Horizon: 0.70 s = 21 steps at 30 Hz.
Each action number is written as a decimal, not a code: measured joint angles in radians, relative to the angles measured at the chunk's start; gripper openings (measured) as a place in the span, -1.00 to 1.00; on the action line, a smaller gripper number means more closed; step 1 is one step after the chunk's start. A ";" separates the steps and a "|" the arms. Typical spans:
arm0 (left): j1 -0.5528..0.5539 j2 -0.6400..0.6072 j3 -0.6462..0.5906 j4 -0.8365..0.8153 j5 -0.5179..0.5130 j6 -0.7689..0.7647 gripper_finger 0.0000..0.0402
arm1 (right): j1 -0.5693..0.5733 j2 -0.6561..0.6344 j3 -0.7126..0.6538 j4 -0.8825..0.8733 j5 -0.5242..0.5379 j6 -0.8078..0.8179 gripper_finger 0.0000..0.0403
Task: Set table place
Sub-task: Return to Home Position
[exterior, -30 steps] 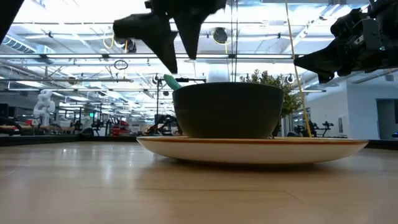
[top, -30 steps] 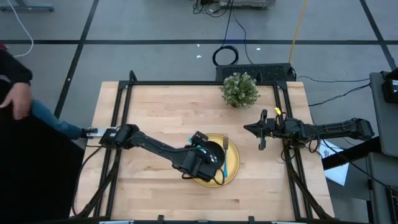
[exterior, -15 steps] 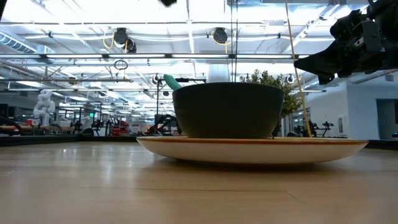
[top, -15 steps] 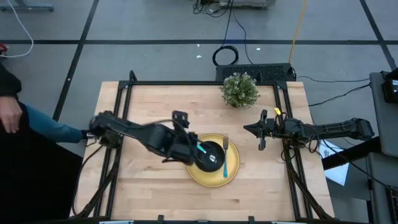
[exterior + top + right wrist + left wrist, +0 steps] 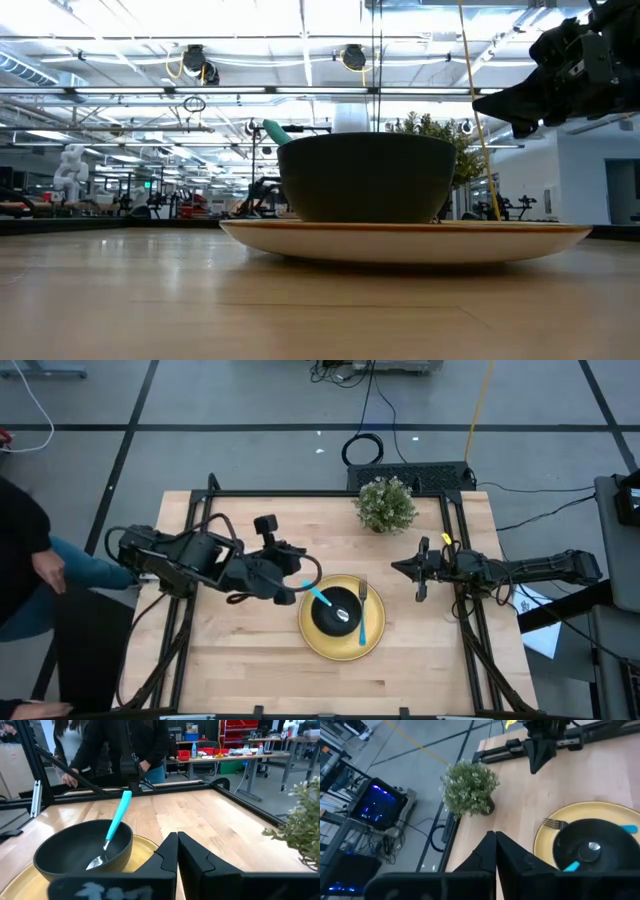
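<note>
The yellow plate (image 5: 345,648) lies on the table (image 5: 250,660), right of its middle. The black bowl (image 5: 338,612) stands on the plate. A turquoise-handled spoon (image 5: 319,597) rests in the bowl and leans on its rim (image 5: 117,817). The fork (image 5: 362,622) lies on the plate beside the bowl. My left gripper (image 5: 298,572) hangs shut and empty, left of the bowl (image 5: 495,837). My right gripper (image 5: 395,567) waits shut and empty, above the table right of the plate (image 5: 176,840).
A small potted plant (image 5: 386,505) stands at the table's far edge, right of its middle. A black frame (image 5: 200,510) runs along the table's edges. A person (image 5: 30,560) stands past the left edge. Bare wood lies near and left of the plate.
My left gripper has risen from over the bowl and drawn back toward the table's left and far edges. It stood open above the bowl then and is shut now. Bowl, spoon, fork and plate have stayed in place.
</note>
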<state>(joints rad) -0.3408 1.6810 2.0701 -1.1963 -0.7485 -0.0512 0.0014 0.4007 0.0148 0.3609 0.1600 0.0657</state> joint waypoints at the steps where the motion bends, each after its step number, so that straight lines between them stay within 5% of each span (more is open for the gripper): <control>1: 0.001 0.000 0.000 -0.003 -0.004 0.001 -0.98 | 0.000 0.000 0.000 0.000 0.000 0.009 -1.00; 8: 0.004 0.001 0.000 -0.064 0.008 -0.011 -0.99 | 0.000 0.003 0.000 0.001 0.000 0.053 -1.00; 13: -0.008 -0.041 -0.039 0.037 0.051 0.058 -0.99 | 0.000 0.004 0.000 0.000 0.000 0.054 -1.00; 21: 0.013 -0.307 -0.480 0.584 0.310 0.276 -0.99 | 0.000 0.004 0.000 0.001 0.000 0.054 -1.00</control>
<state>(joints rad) -0.3274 1.3738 1.5904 -0.6120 -0.4382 0.2246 0.0014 0.4046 0.0150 0.3618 0.1603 0.1196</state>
